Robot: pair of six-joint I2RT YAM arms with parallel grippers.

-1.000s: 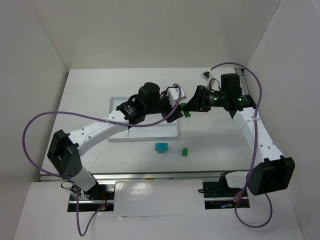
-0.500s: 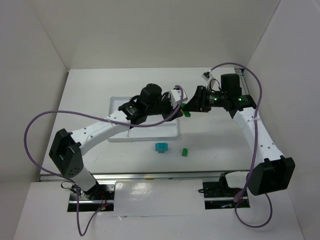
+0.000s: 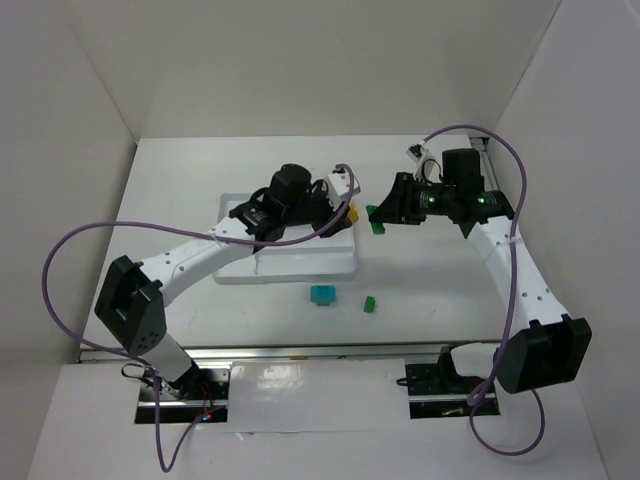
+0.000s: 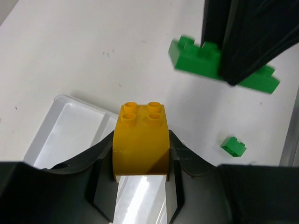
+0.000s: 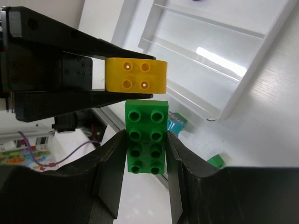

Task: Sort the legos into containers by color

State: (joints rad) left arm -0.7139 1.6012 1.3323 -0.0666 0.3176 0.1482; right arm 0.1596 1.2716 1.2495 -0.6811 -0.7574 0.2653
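The left claw (image 4: 142,154) squeezes a studded yellow brick (image 4: 141,126) with a rounded side, over the right edge of the white plastic tray (image 3: 310,264). The right claw (image 5: 145,149) pinches a long green brick (image 5: 145,126) just beside it. The top view shows a cyan brick (image 3: 322,295) and a small green brick (image 3: 369,303) lying on the open counter (image 3: 200,170).

White arms (image 3: 190,262), black joints (image 3: 135,310), purple cables (image 3: 468,127)
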